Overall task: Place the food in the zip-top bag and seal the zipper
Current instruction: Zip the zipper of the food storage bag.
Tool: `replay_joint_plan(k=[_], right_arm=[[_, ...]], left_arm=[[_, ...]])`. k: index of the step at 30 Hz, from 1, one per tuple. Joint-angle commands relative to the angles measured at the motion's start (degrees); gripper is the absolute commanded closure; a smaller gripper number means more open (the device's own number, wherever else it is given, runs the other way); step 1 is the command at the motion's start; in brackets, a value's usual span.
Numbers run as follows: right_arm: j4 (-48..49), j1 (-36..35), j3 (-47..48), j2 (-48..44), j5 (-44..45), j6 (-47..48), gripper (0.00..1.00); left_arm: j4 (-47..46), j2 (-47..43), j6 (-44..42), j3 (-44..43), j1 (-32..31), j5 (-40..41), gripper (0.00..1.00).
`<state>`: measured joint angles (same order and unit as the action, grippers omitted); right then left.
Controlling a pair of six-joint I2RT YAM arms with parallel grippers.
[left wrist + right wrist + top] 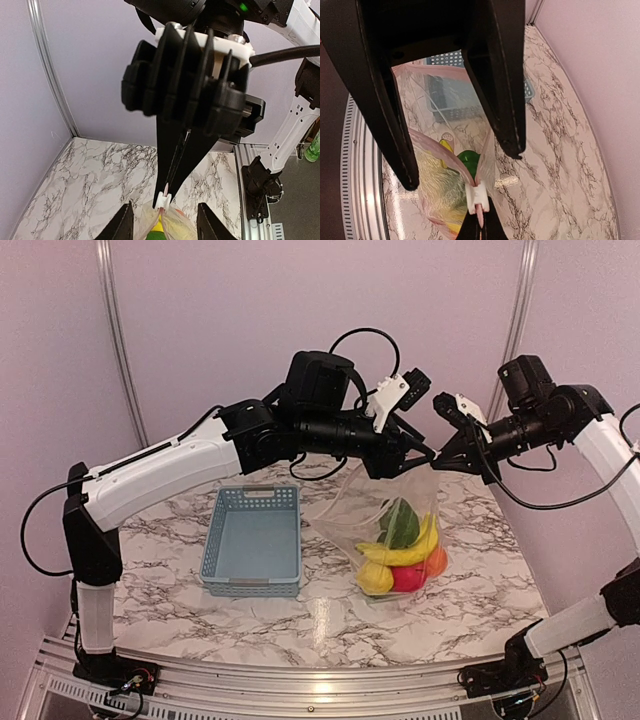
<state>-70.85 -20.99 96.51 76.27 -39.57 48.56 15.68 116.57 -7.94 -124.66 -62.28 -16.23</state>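
View over a marble-patterned table (180, 580), read left to right. A grey-blue slatted plastic basket (250, 540) stands at left, apart from the bag. At centre the left claw (462, 167) is about half open. Its two fingers straddle the mouth of the clear crinkly plastic zip-top bag (385, 495) without gripping it. The bag hangs upright, and glossy toy fruits and vegetables (402, 558) (yellow bananas, a red apple, an orange, a green piece) lie heaped in its bottom. The pink-tinted zipper strip (445, 152) is parted behind a small white slider (477, 196). The right claw (166, 192) is pinched closed on the strip's end at that slider.
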Motion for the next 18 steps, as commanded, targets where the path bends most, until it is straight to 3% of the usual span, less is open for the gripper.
replay_joint_plan(k=[1, 18], right_arm=[[-1.10, -0.45, 1.97, -0.30, -1.88, 1.01, 1.00], [-1.22, -0.42, 1.67, 0.28, -2.77, 0.52, 1.00]], left_arm=[[-0.28, 1.89, -1.15, -1.19, 0.88, -2.71, 0.57], [-2.61, 4.27, -0.77, -2.34, 1.97, -3.81, 0.71]])
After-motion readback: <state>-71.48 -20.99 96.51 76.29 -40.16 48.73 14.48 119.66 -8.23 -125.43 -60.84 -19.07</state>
